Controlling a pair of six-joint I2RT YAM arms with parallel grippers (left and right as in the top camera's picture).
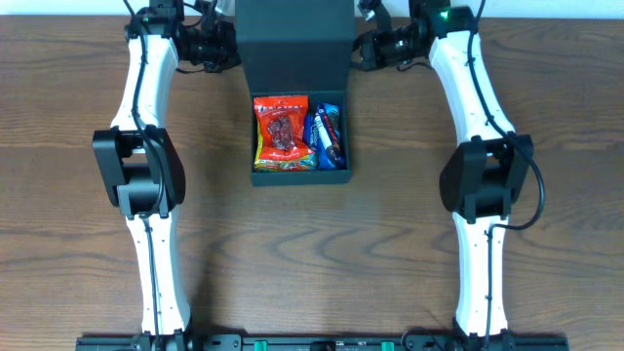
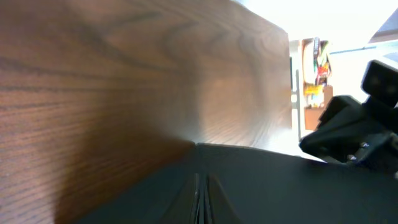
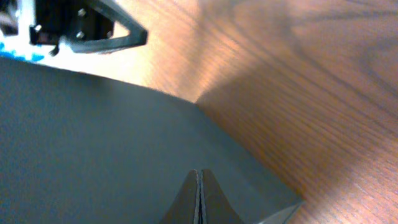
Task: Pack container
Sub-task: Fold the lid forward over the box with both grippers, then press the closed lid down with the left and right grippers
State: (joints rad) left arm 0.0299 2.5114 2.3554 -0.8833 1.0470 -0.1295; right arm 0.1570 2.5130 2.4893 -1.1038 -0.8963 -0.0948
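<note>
At top centre, my left claw (image 1: 232, 49) and right claw (image 1: 359, 49), both shut against the container (image 1: 297, 175) lid (image 1: 294, 39), should swing it evenly over the snacks (image 1: 283, 132).

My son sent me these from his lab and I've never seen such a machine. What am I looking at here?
Two white robot arms work at a wooden table. The top picture looks down from above; the other two come from cameras on each wrist. Between the arms sits a dark green box with its lid flap raised, holding a red snack packet and a blue one. The left gripper and right gripper are both at the flap, jaws shut, apparently pushing against it.
</note>
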